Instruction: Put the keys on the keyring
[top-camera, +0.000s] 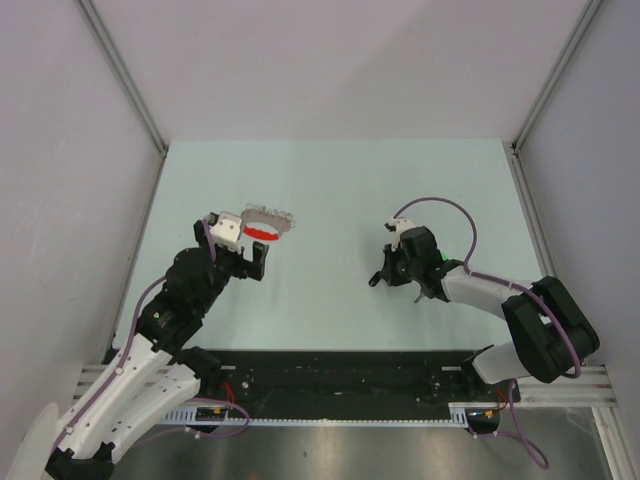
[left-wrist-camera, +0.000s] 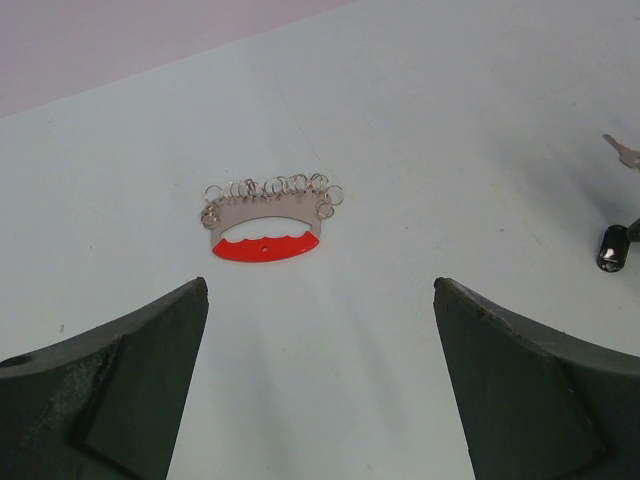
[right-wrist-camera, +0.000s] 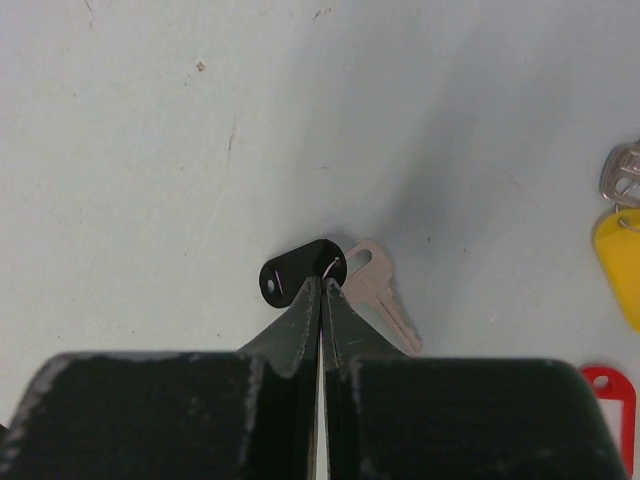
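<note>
The keyring (left-wrist-camera: 266, 232) lies flat on the table, its red arc toward me and its row of small metal rings on the far side; it also shows in the top view (top-camera: 266, 226). My left gripper (left-wrist-camera: 320, 287) stands open just short of it, nothing between the fingers. My right gripper (right-wrist-camera: 322, 283) is shut on the black key (right-wrist-camera: 297, 271), pinching it where the black head meets the silver blade (right-wrist-camera: 385, 297). In the top view the right gripper (top-camera: 379, 279) is at mid-table, well right of the keyring. A yellow key (right-wrist-camera: 621, 264) and a red key (right-wrist-camera: 612, 394) lie at the right.
The black head (left-wrist-camera: 612, 248) and a silver blade (left-wrist-camera: 624, 152) show at the right edge of the left wrist view. Pale table (top-camera: 330, 180) with grey walls on three sides. A black rail (top-camera: 340, 375) runs along the near edge between the arm bases.
</note>
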